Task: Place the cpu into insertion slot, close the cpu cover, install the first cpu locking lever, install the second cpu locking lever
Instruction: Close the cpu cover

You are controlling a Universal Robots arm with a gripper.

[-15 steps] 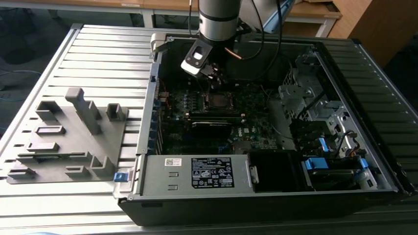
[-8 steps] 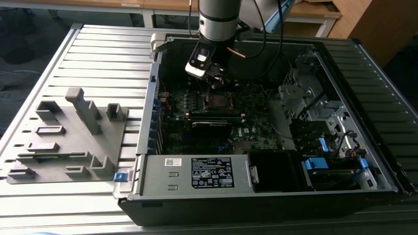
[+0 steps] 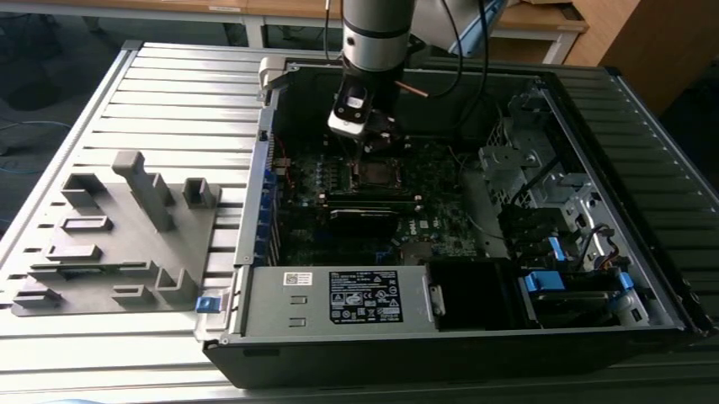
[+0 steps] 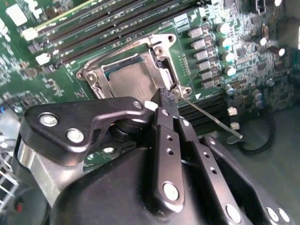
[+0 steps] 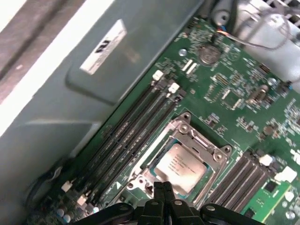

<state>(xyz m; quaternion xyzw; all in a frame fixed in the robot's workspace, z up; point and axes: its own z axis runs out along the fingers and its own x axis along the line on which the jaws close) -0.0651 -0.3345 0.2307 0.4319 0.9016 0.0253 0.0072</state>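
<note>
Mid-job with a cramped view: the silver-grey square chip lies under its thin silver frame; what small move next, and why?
Probably shift the shut black gripper onto the thin wire lever and press it down: the frame looks lowered over the chip, yet the lever juts free.

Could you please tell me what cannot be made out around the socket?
Second wrist view: the end effector hides the cover's near edge and the lever's inner end.
First wrist view: it hides the cover's edge beside the cpu.
Exterior view: the socket is too small to show the cover's state.
</note>
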